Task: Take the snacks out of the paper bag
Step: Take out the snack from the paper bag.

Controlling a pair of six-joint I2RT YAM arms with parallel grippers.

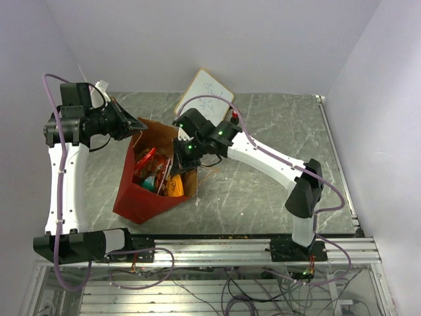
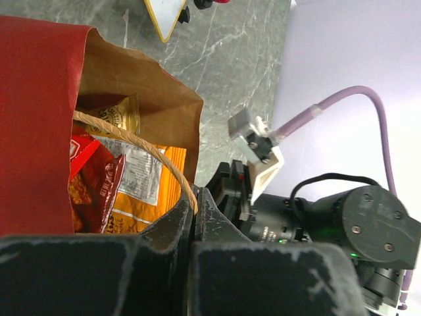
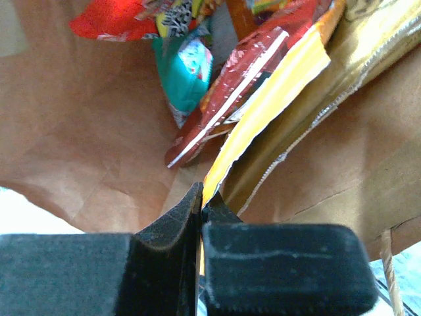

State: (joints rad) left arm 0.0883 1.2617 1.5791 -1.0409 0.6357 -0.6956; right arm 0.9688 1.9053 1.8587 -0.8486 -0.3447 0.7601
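The red paper bag stands open on the grey tabletop, just in front of a tilted whiteboard, with the snacks bunched inside. The left claw is closed tight on the bag's tan loop handle. Inside the bag, the right claw is pinched shut on the edge of an orange-yellow packet, beside a teal-white packet
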